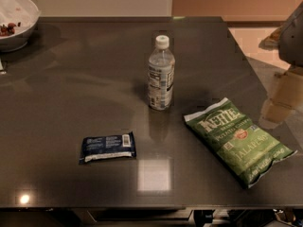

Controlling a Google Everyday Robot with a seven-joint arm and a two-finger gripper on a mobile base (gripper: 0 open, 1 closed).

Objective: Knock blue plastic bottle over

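Standing upright: blue plastic bottle (161,77), capped; gripper (294,34) far R, grip unclear.

The gripper (277,103) hangs as a pale shape at the right edge of the tabletop (71,103). To its left, bare surface runs open all the way to the upright blue plastic bottle (161,74). Toward the camera from the gripper, the green chip bag (238,140) lies flat, near the bottle's base but apart from it. In front of the bottle and to its left, the dark-blue snack packet (108,147) lies flat. The white bowl (16,25) sits at the far left corner, well apart.
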